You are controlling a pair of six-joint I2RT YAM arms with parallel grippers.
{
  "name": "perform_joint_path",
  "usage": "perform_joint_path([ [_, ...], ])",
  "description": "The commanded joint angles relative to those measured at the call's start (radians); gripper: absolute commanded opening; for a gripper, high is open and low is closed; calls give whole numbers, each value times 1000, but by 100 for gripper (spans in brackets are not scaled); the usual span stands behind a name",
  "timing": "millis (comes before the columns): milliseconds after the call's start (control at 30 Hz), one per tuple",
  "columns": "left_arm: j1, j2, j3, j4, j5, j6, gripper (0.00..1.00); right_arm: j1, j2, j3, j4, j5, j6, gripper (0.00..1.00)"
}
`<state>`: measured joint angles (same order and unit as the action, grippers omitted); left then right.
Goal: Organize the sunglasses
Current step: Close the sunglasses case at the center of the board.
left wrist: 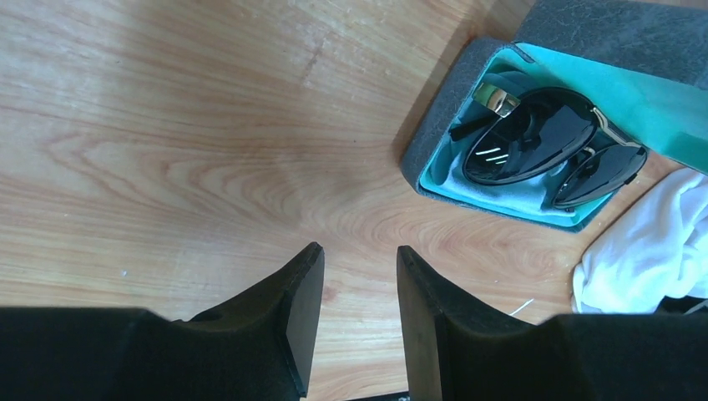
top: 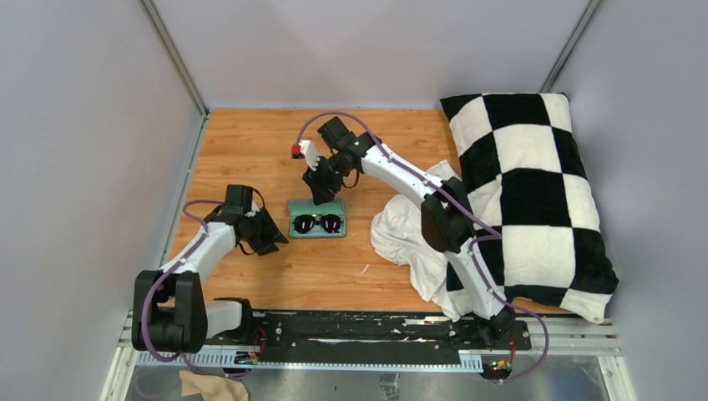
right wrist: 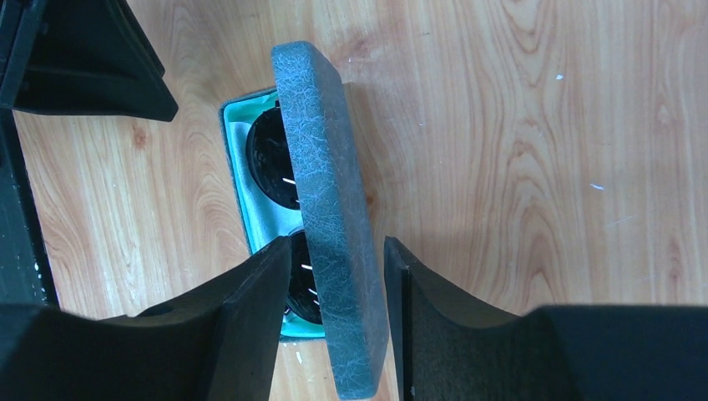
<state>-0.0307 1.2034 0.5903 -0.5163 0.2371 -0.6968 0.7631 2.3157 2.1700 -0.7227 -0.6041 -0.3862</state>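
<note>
Black sunglasses (top: pixel 317 223) lie inside an open grey case (top: pixel 316 230) with teal lining, mid-table. The right gripper (right wrist: pixel 338 334) straddles the raised lid (right wrist: pixel 328 209), fingers slightly apart. The left gripper (left wrist: pixel 359 284), part-open and empty, hovers beside the case. No readable writing shows.

Sunglasses (top: pixel 317 223) in case (top: pixel 294 232) (pillow (top: pixel 534 200) right)

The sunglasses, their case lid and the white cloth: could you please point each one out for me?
sunglasses (left wrist: pixel 534 138): left wrist view, on the larger dark lens.
case lid (right wrist: pixel 330 209): right wrist view, on its grey textured outside.
white cloth (top: pixel 405 238): top external view, on its crumpled middle.
</note>
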Motion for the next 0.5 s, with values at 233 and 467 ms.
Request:
perform_joint_path([
  [233, -14, 138, 35, 87, 33, -2, 43, -15, 21, -2, -37, -49, -12, 38],
  [467, -14, 235, 112, 92, 34, 30, 42, -18, -2, -47, -34, -58, 13, 21],
])
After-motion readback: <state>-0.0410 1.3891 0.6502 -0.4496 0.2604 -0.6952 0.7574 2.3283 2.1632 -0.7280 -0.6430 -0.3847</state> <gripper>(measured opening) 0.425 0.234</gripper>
